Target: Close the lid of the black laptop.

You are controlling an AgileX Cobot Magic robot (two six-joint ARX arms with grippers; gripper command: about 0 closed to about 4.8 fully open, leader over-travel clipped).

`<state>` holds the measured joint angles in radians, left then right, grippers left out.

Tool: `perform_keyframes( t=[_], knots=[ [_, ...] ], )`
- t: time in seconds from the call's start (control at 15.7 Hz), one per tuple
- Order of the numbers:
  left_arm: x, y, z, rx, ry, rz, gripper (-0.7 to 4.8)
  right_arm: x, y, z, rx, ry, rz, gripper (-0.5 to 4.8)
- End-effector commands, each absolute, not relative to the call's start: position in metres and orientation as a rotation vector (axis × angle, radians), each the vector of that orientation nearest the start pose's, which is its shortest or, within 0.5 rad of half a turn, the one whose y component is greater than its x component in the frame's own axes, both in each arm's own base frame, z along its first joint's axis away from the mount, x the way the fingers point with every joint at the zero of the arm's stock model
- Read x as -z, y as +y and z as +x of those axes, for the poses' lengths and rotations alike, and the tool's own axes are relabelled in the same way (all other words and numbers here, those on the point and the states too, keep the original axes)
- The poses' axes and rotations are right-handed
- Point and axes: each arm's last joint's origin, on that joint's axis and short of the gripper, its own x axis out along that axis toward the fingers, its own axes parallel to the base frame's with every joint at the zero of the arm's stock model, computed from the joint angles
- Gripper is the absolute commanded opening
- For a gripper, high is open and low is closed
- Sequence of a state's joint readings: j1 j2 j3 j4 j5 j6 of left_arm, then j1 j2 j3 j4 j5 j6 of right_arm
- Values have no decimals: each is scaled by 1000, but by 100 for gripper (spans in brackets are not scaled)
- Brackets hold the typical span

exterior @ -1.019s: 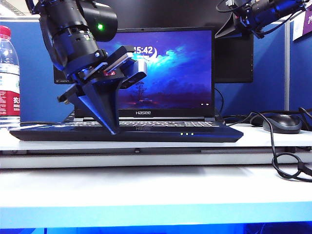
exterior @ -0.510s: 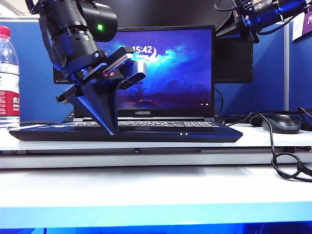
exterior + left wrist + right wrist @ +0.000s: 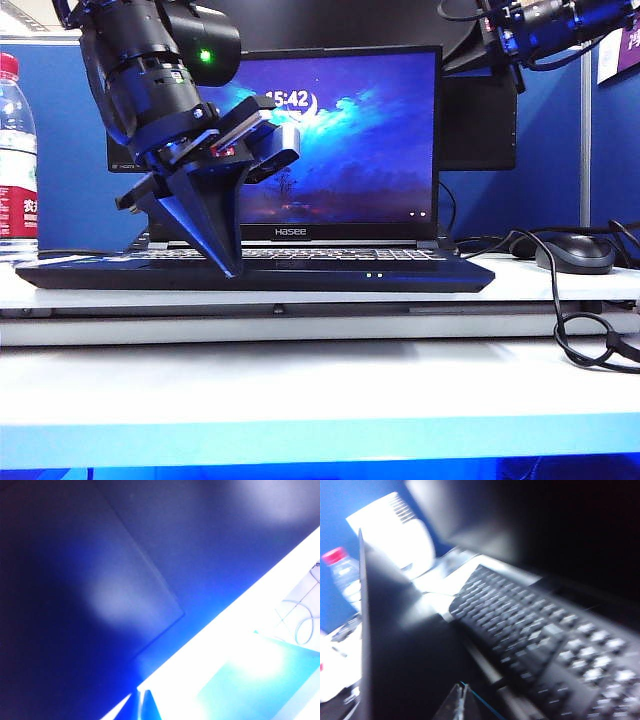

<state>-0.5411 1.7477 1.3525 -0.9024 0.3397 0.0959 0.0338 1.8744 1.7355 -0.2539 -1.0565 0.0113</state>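
Laptop (image 3: 255,272), slim matte black slab, sits on the white table (image 3: 320,385) with its thin rectangular lid (image 3: 335,140) upright, glossy blue wallpaper lit. Left gripper (image 3: 232,268) points its wedge-shaped tips together, empty, at the left palm rest. Right gripper (image 3: 462,696), behind the lid's upper right corner, fingertips pressed together, holding nothing; clear plastic bottle (image 3: 18,160) far left.

black laptop (image 3: 255,272) deck matt with bluish sheen; lid (image 3: 335,140) screen glossy; left gripper (image 3: 228,262) matt black plastic; table (image 3: 320,385) smooth white; bottle (image 3: 17,165) clear plastic
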Motion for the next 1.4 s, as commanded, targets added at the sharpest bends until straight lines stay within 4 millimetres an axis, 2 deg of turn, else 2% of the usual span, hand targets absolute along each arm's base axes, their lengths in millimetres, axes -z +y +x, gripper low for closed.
perform_keyframes(
  t=[0.06,0.32,0.64,1.08,1.4],
  knots=[
    [-234,-185,290,807,1269,213,23,-347,53,417,-1199,411,244,-1],
    [-234,-185,289,807,1270,213,23,-343,54,413,-1248,458,277,-1],
    [-234,-185,289,807,1272,214,23,-327,53,399,-1268,571,271,-1],
    [-234,-185,289,810,1269,214,23,-314,64,380,-1330,693,250,-1],
    [-243,-189,282,1002,1256,113,21,-316,66,379,-1340,673,232,-1]
  ],
)
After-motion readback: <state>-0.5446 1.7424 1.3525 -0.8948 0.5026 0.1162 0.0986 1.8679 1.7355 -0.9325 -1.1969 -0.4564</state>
